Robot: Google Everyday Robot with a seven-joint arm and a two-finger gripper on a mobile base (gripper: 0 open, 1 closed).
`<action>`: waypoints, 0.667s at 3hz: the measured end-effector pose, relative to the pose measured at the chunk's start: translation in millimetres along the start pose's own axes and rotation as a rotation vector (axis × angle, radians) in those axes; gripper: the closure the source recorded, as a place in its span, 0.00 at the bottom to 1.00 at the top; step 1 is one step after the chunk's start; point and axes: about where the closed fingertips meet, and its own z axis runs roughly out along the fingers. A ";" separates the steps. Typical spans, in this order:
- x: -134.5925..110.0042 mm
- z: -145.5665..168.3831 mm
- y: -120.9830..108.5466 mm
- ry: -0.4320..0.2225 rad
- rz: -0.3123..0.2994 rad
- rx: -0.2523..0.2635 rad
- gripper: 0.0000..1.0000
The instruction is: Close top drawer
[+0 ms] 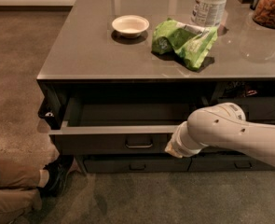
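The top drawer (95,143) is pulled well out from under the grey counter (81,55). Its dark front carries a small metal loop pull (138,143), and the paler inner box (127,113) looks empty. My white arm (230,129) reaches in from the right. My gripper (171,148) is at the arm's end, against the right part of the drawer front, just right of the pull. Most of it is hidden behind the wrist.
On the counter stand a white bowl (130,25), a green bag (186,40), a white jar (211,3) and a jar of brown snacks (270,6). A lower drawer (137,164) sits beneath. A person's leg and dark shoe (53,176) lie at lower left.
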 end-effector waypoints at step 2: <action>-22.4 3.7 -15.5 -0.018 -0.022 0.018 1.00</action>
